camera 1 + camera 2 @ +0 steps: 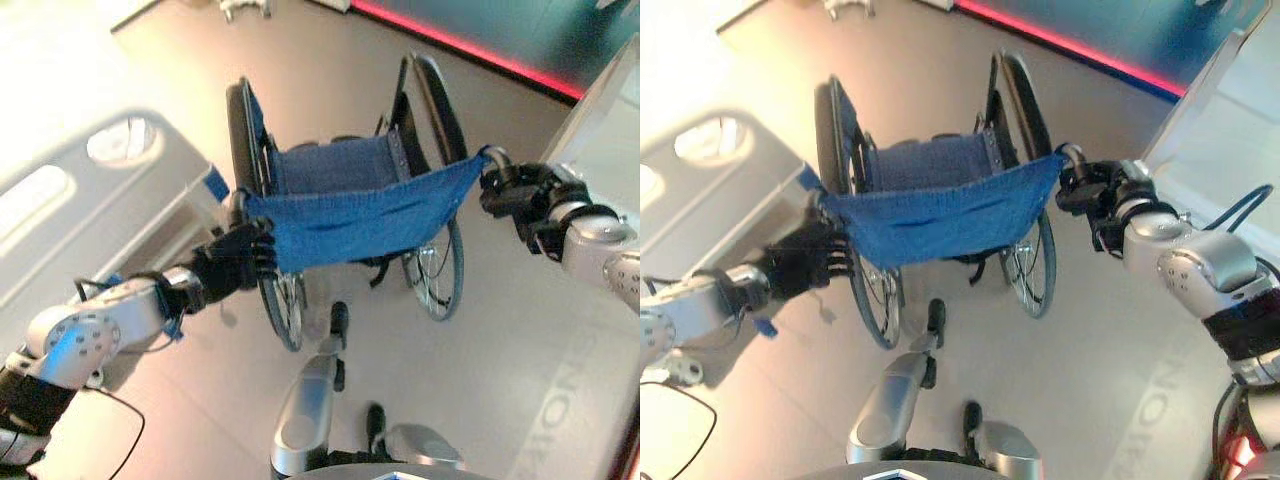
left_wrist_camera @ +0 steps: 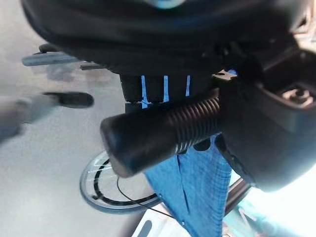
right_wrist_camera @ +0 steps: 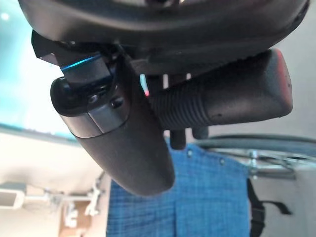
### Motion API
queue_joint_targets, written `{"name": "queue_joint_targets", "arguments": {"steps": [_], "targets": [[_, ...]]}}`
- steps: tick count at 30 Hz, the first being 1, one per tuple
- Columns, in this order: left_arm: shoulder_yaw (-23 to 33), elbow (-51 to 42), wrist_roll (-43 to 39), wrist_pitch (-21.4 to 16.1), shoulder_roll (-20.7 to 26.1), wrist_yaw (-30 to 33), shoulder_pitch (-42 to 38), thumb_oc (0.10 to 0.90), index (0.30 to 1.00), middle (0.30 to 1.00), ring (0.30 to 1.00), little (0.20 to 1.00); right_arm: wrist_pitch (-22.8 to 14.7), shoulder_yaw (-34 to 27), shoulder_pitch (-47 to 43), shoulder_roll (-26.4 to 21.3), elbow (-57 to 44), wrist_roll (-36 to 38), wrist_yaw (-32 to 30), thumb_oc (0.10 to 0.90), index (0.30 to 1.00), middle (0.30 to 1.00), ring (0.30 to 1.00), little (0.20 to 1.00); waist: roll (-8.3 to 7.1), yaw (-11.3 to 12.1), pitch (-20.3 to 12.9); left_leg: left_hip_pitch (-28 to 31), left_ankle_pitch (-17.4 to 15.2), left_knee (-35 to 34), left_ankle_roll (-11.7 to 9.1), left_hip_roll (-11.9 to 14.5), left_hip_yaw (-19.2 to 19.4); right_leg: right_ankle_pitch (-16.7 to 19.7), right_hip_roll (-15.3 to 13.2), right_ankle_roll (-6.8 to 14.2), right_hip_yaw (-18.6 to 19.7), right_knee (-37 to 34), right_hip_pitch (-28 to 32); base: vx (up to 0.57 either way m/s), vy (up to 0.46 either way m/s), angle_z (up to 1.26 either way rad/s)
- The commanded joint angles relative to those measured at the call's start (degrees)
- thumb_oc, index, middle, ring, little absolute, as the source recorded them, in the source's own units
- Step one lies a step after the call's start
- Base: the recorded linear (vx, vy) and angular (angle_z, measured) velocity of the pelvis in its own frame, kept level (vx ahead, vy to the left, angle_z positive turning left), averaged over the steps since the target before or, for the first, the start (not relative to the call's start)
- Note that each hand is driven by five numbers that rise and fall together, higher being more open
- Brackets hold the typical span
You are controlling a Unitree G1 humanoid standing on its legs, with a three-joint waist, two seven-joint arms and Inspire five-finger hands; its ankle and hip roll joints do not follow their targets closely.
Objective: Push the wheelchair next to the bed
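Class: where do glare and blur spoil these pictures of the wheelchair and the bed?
Left eye view: glare whitens the upper left above the bed. Left wrist view: the robot's leg at the left is blurred, with glare at one corner. Right wrist view: the right hand looks sharp, the blue backrest softer.

blue woven cloth wheelchair (image 1: pixel 350 215), ribbed matt grips

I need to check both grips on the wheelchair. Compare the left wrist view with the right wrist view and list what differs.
The left wrist view alone shows the left hand curled round the ribbed black left push handle, with a spoked wheel below. The right wrist view alone shows the right hand wrapped round the ribbed black right push handle. Both show the wheelchair's blue fabric backrest.
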Motion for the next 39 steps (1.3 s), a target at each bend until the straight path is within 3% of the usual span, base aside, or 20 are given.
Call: {"name": "queue_joint_targets", "arguments": {"steps": [1, 2, 3, 5, 6, 8, 9, 13, 15, 19, 21, 22, 26, 28, 29, 31, 33, 34, 36, 39], "targets": [[13.7, 7.3, 6.6, -9.2, 1.7, 1.5, -9.4, 0.400, 0.300, 0.300, 0.300, 0.300, -7.8, -0.9, -5.6, 6.1, -3.5, -0.3, 4.7, 0.400, 0.300, 0.300, 0.300, 0.300, -2.20, -1.0, -7.4, 1.7, 14.0, -5.7, 5.1, -3.4, 3.1, 0.4, 5.4, 4.2, -2.8, 6.9, -3.6, 0.44, 0.127, -0.07], [13.7, 7.7, 6.5, -8.7, 1.8, 1.4, -9.9, 0.400, 0.300, 0.300, 0.300, 0.300, -7.8, -1.2, -5.3, 6.3, -3.5, 0.1, 4.6, 0.400, 0.300, 0.300, 0.300, 0.300, -2.52, -0.8, -7.9, 1.6, 12.8, -3.8, 5.9, -3.6, 3.4, 0.1, 5.2, 4.4, -2.9, 8.7, -3.1, 0.57, 0.171, 0.14], [13.0, 8.4, 7.0, -7.7, 1.9, 0.9, -11.0, 0.400, 0.300, 0.300, 0.300, 0.300, -8.3, -1.7, -4.3, 6.8, -3.9, 0.9, 3.6, 0.400, 0.300, 0.300, 0.300, 0.300, -3.87, -0.9, -8.6, 2.5, 9.8, -1.7, 7.8, -4.7, 4.6, 2.2, 4.0, 6.1, -4.4, 14.0, -3.5, 0.42, 0.142, 0.22], [12.3, 8.5, 7.9, -7.1, 2.2, 0.7, -11.9, 0.400, 0.300, 0.300, 0.300, 0.300, -8.7, -1.9, -3.7, 7.3, -4.7, 2.0, 2.2, 0.400, 0.300, 0.300, 0.300, 0.300, -4.50, -0.9, -9.1, 4.0, 8.0, -1.2, 9.3, -5.4, 5.4, 6.9, 3.4, 8.5, -5.5, 20.8, -5.3, 0.40, 0.161, 0.10], [11.6, 8.6, 8.6, -6.8, 2.5, 0.7, -13.1, 0.400, 0.300, 0.300, 0.300, 0.300, -8.2, -2.3, -3.3, 7.3, -6.1, 3.5, 1.1, 0.400, 0.300, 0.300, 0.300, 0.300, -5.02, -1.1, -9.5, 5.4, 6.7, -0.5, 10.3, -6.0, 5.8, 12.7, 3.3, 11.4, -6.2, 28.3, -8.1, 0.39, 0.163, 0.15], [10.6, 8.1, 7.7, -6.5, 2.9, 0.8, -14.4, 0.400, 0.300, 0.300, 0.300, 0.300, -7.3, -2.2, -3.2, 7.6, -7.6, 4.7, -0.3, 0.400, 0.300, 0.300, 0.300, 0.300, -5.27, -1.6, -10.1, 7.1, 5.7, 0.1, 10.3, -6.4, 5.7, 17.0, 2.9, 13.1, -6.4, 29.6, -11.5, 0.42, 0.144, 0.27], [10.2, 8.2, 7.6, -6.5, 3.0, 0.7, -14.8, 0.400, 0.300, 0.300, 0.300, 0.300, -7.0, -2.2, -3.1, 7.7, -7.6, 4.7, -0.3, 0.400, 0.300, 0.300, 0.300, 0.300, -5.57, -2.1, -10.0, 7.5, 5.1, 0.7, 10.4, -7.0, 5.5, 16.1, 2.0, 13.0, -6.8, 29.2, -12.1, 0.39, 0.111, 0.23], [7.2, 6.4, 5.2, -7.5, 3.8, 3.1, -17.2, 0.400, 0.300, 0.300, 0.300, 0.300, -6.9, -2.2, -3.8, 7.2, -6.8, 3.4, -0.2, 0.400, 0.300, 0.300, 0.300, 0.300, -4.91, -3.8, -9.7, 6.2, 6.7, 7.2, 7.5, -7.1, 3.1, 6.2, -0.1, 6.5, -7.2, 9.9, -12.9, 0.30, 0.014, -0.01], [6.0, 6.5, 4.2, -9.3, 3.5, 4.6, -18.5, 0.400, 0.300, 0.300, 0.300, 0.300, -8.0, -1.6, -5.4, 6.6, -5.2, 2.2, 1.8, 0.400, 0.300, 0.300, 0.300, 0.300, -5.08, -4.7, -8.0, 4.1, 7.7, 11.4, 6.2, -7.0, 2.3, 8.6, -1.9, 5.7, -6.3, 3.4, -13.1, 0.15, -0.037, 0.17], [3.0, 7.6, 2.1, -11.8, 2.9, 7.3, -23.5, 0.400, 0.300, 0.300, 0.300, 0.300, -10.1, 0.2, -10.4, 4.0, -2.4, 0.8, 5.0, 0.400, 0.300, 0.300, 0.300, 0.300, -5.31, -7.6, -4.8, 5.2, 2.6, 13.2, 6.1, -7.8, 0.4, 18.4, -7.7, 9.2, -4.1, -6.4, -17.7, 0.14, -0.075, 0.45], [0.4, 9.0, -0.9, -12.9, 3.3, 7.6, -27.8, 0.400, 0.300, 0.300, 0.300, 0.300, -9.2, 0.6, -14.3, 2.7, -2.2, 1.5, 5.3, 0.400, 0.300, 0.300, 0.300, 0.300, -5.33, -10.8, -2.7, 11.8, -4.6, 11.1, 6.3, -7.0, -1.4, 25.4, -13.3, 13.9, -1.7, -8.2, -25.9, 0.40, -0.251, 0.16], [0.1, 9.1, -1.4, -13.2, 3.6, 7.5, -28.3, 0.400, 0.300, 0.300, 0.300, 0.300, -8.6, 0.2, -14.7, 2.5, -2.6, 1.6, 5.3, 0.400, 0.300, 0.300, 0.300, 0.300, -5.46, -11.4, -2.4, 13.1, -5.8, 10.8, 6.4, -6.7, -1.7, 26.3, -13.9, 14.4, -1.4, -7.8, -27.6, 0.50, -0.260, 0.55], [1.0, 8.3, -1.2, -13.7, 4.2, 6.9, -27.5, 0.400, 0.300, 0.300, 0.300, 0.300, -6.8, -1.5, -13.6, 1.5, -3.5, 1.9, 6.5, 0.400, 0.300, 0.300, 0.300, 0.300, -5.89, -12.2, -2.7, 16.2, -5.3, 12.3, 6.3, -4.0, -3.4, 25.6, -12.8, 14.1, -3.0, -4.2, -29.3, 0.49, -0.251, 0.61], [3.5, 5.7, -2.9, -13.9, 4.3, 8.4, -24.7, 0.400, 0.300, 0.300, 0.300, 0.300, -4.9, -2.6, -12.4, 0.0, -4.4, 3.2, 7.7, 0.400, 0.300, 0.300, 0.300, 0.300, -6.55, -12.1, -4.8, 18.0, 0.0, 16.8, 4.7, -0.4, -5.6, 23.2, -10.2, 11.3, -5.0, -1.0, -28.1, 0.60, -0.370, 0.64], [4.8, 4.4, -3.7, -14.1, 4.2, 9.2, -23.1, 0.400, 0.300, 0.300, 0.300, 0.300, -4.6, -2.1, -12.9, -0.9, -4.9, 3.6, 7.8, 0.400, 0.300, 0.300, 0.300, 0.300, -7.06, -12.0, -5.3, 16.8, 4.4, 23.6, 3.6, 0.7, -6.6, 21.9, -9.2, 9.4, -6.2, -0.6, -27.2, 0.33, -0.286, 0.37], [6.5, 3.1, -4.7, -14.3, 4.5, 9.9, -21.2, 0.400, 0.300, 0.300, 0.300, 0.300, -5.1, -0.6, -13.9, -1.9, -5.6, 3.9, 7.6, 0.400, 0.300, 0.300, 0.300, 0.300, -7.75, -11.4, -5.3, 13.6, 6.7, 33.3, 3.1, 0.5, -7.9, 20.8, -8.4, 7.5, -7.5, -0.6, -25.9, 0.34, -0.315, 0.41], [9.2, 1.9, -4.0, -13.8, 4.3, 8.4, -17.7, 0.400, 0.300, 0.300, 0.300, 0.300, -5.5, 0.6, -15.3, -2.9, -6.5, 5.2, 6.5, 0.400, 0.300, 0.300, 0.300, 0.300, -8.92, -10.0, -5.1, 8.8, 8.2, 42.7, 3.8, -2.0, -9.7, 19.6, -7.3, 5.9, -8.0, 0.0, -24.0, 0.39, -0.291, 0.24], [9.8, 1.7, -3.6, -13.5, 4.2, 7.7, -17.0, 0.400, 0.300, 0.300, 0.300, 0.300, -5.5, 0.7, -15.6, -3.2, -6.8, 5.5, 5.9, 0.400, 0.300, 0.300, 0.300, 0.300, -9.22, -9.4, -5.0, 7.4, 8.2, 44.0, 4.4, -2.7, -10.0, 19.3, -7.0, 5.6, -8.0, 0.1, -23.3, 0.33, -0.197, -0.33], [11.6, 0.8, -2.2, -12.7, 4.3, 5.4, -14.4, 0.400, 0.300, 0.300, 0.300, 0.300, -5.7, 0.9, -15.7, -3.2, -7.7, 6.4, 4.2, 0.400, 0.300, 0.300, 0.300, 0.300, -8.97, -7.5, -4.5, 4.7, 5.8, 41.0, 6.0, -4.0, -10.5, 18.3, -5.1, 5.7, -7.8, 0.3, -20.5, 0.45, -0.148, -0.21], [13.1, 0.3, -0.9, -12.0, 4.8, 3.9, -12.4, 0.400, 0.300, 0.300, 0.300, 0.300, -5.5, 1.3, -16.6, -2.1, -8.9, 6.8, 1.4, 0.400, 0.300, 0.300, 0.300, 0.300, -8.69, -5.7, -4.5, 5.4, 6.2, 27.8, 6.5, -5.0, -8.7, 16.5, -3.2, 6.3, -7.6, 0.7, -18.0, 0.42, -0.077, 0.23]]}}
